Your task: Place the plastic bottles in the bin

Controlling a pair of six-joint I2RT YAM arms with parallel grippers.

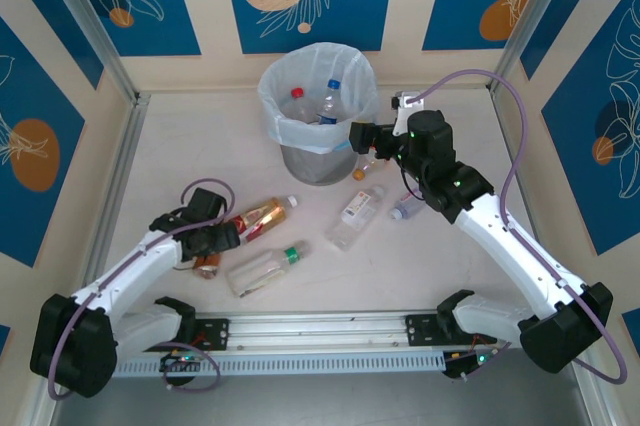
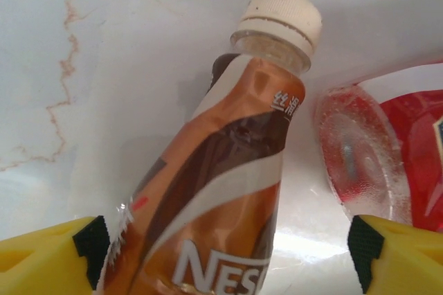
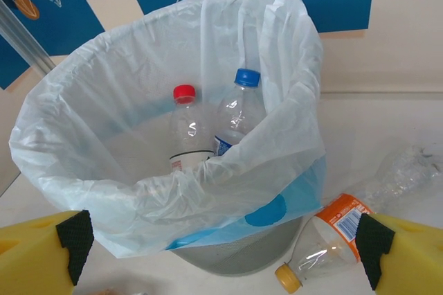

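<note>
A brown-labelled plastic bottle (image 2: 228,163) with a white cap lies on the table between the yellow fingers of my left gripper (image 2: 225,260). The jaws are open: the left pad (image 2: 90,250) is at the bottle's side, the right pad stands well clear. From above, the left gripper (image 1: 228,236) sits over this bottle (image 1: 265,213). My right gripper (image 1: 358,136) is open and empty, just in front of the bin (image 3: 263,246), at its right rim. The bin (image 1: 318,151) holds a red-capped bottle (image 3: 184,125) and a blue-capped bottle (image 3: 239,111).
A red-labelled bottle (image 2: 387,163) lies right of the brown one. Loose on the table are a green-capped bottle (image 1: 265,268), a white-labelled bottle (image 1: 357,214), a crumpled clear one (image 1: 405,208), and an orange-labelled, yellow-capped bottle (image 3: 325,239) against the bin's base. Walls enclose the table.
</note>
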